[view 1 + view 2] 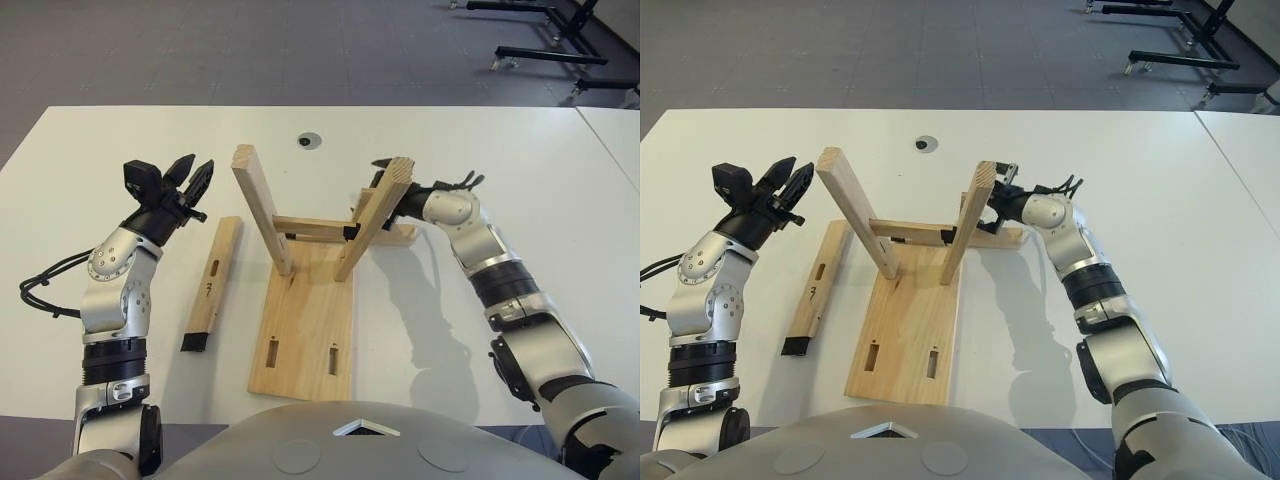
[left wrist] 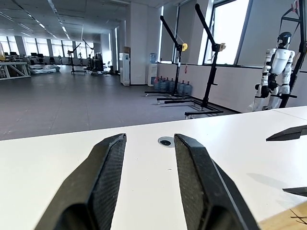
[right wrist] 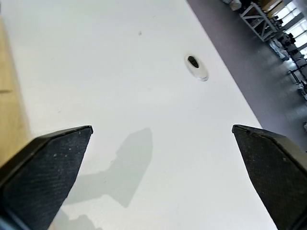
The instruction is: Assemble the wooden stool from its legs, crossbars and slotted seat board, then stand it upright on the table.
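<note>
White worktop (image 1: 520,140): left end effector (image 1: 190,175) hovers released, near a loose leg (image 1: 213,285) lying flat. Seat board (image 1: 305,340) lies flat at centre, bearing two leaning legs (image 1: 262,205) joined by a crossbar (image 1: 310,228); right end effector (image 1: 998,197), spread wide, sits beside the right leg (image 1: 375,215) top.

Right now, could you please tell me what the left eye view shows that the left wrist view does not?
Left eye view alone: the seat board lying flat with two legs standing in it, joined by a crossbar, and a loose leg lying beside it. Left wrist view alone: the hall behind, with stands, water bottles and a humanoid robot by the window. Both: the left gripper, open, the white table, its round cable port; the wrist view catches just a sliver of wood.
</note>
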You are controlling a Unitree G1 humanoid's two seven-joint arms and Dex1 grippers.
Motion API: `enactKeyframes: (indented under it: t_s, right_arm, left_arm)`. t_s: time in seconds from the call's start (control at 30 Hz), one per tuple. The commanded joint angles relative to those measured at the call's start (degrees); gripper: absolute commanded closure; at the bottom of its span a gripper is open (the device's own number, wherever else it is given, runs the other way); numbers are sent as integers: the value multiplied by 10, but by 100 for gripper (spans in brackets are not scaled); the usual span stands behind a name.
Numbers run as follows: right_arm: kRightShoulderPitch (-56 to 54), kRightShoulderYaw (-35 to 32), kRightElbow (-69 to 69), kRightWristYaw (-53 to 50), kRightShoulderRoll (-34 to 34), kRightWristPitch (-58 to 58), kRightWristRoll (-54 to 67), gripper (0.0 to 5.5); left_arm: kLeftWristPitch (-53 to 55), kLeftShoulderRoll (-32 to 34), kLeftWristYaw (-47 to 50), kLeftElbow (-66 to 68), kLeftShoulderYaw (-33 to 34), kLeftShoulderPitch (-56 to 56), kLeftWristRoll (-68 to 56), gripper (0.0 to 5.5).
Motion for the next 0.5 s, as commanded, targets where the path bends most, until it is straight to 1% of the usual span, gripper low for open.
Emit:
enactKeyframes:
  t_s: [0.03,0.13,0.27,0.37,0.5]
  right_arm:
    - [22,-3,-3,17,-43,12,-11,13]
    - [53,-16,-21,27,-72,20,-2,13]
    - [113,-51,-94,66,-111,60,39,13]
    - [134,-114,-132,94,-124,119,116,13]
    - [102,-206,-116,148,-133,201,239,13]
  left_arm:
    - [7,7,4,-9,4,3,3,369]
    - [6,8,3,-8,4,1,3,369]
    - [4,10,9,-17,15,15,2,369]
    - [4,12,12,-22,23,21,1,369]
    - [5,10,14,-25,25,24,1,369]
